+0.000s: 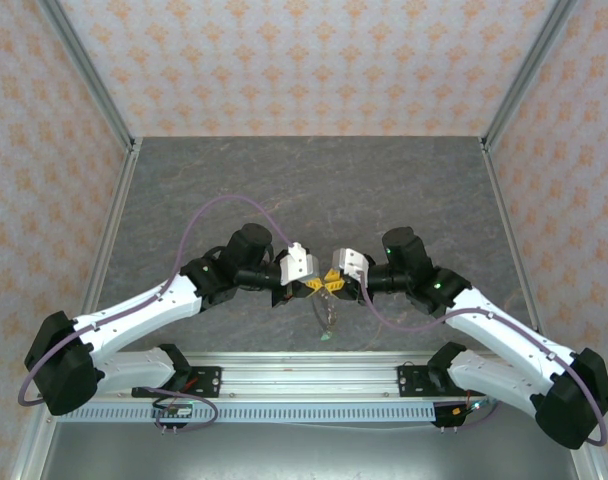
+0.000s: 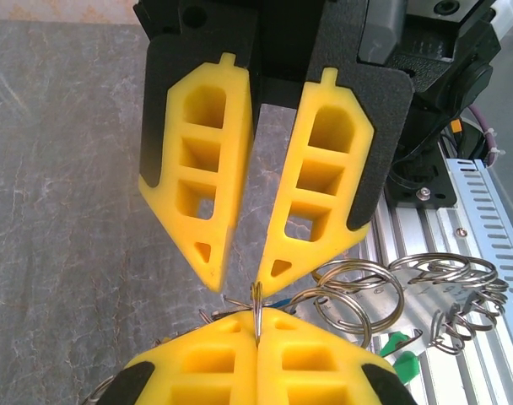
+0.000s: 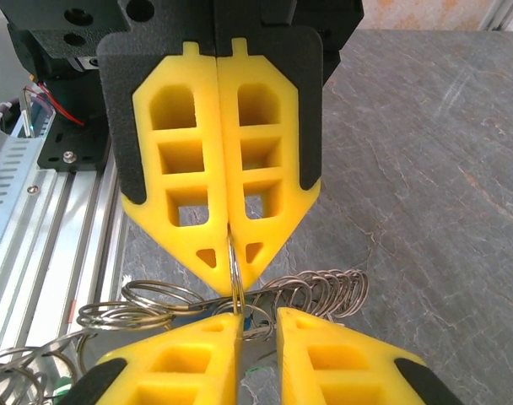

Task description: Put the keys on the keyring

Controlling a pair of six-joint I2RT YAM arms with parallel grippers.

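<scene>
My two grippers meet tip to tip above the grey table, near its front. The left gripper (image 1: 312, 286) (image 2: 258, 319) is shut on the keyring (image 2: 258, 297), a thin metal ring seen edge-on between its yellow fingers. Many small split rings (image 2: 358, 291) (image 3: 324, 291) hang from it in a cluster. The right gripper (image 1: 336, 283) (image 3: 258, 316) faces it, jaws a little apart, and the keyring's edge (image 3: 238, 295) lies against the inner side of one finger. Keys hang below: a green tag (image 2: 400, 354) and a blue tag (image 2: 282, 302) show among the rings.
The aluminium rail (image 1: 304, 375) (image 2: 484, 211) (image 3: 37, 228) that carries the arm bases runs along the near edge, in front of the hanging rings. Patterned walls with metal posts (image 1: 94, 90) enclose the grey marbled table (image 1: 304, 190).
</scene>
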